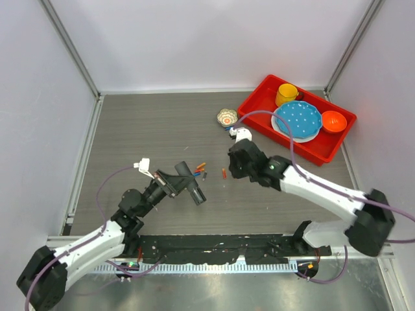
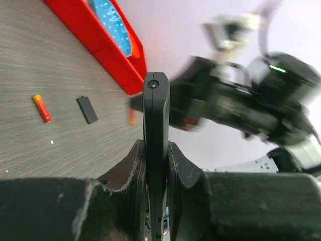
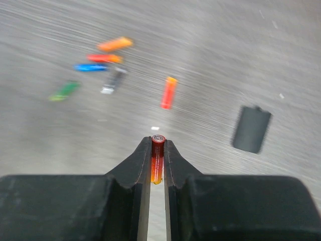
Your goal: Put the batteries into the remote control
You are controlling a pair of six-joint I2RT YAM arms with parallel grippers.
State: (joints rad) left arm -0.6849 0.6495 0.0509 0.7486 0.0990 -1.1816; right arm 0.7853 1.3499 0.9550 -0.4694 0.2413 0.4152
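Note:
My left gripper [image 2: 156, 146] is shut on the remote control [image 2: 156, 115], a slim black bar held edge-on and pointing up between the jaws; from above the remote control [image 1: 192, 186] hangs over the table's middle. My right gripper [image 3: 158, 144] is shut on a red-orange battery [image 3: 158, 159], lifted above the table. Loose batteries lie below: orange [image 3: 115, 44], red [image 3: 104, 58], blue [image 3: 90, 67], grey [image 3: 114, 82], green [image 3: 65, 90] and a red-orange one [image 3: 169, 92] lying apart. From above the right gripper [image 1: 233, 163] hovers right of the battery cluster [image 1: 201, 170].
A small black flat cover [image 3: 251, 129] lies on the table right of the batteries. A red tray [image 1: 262, 99] with a yellow cup, blue plate and orange bowl stands at the back right. A small patterned bowl [image 1: 226, 117] sits near it.

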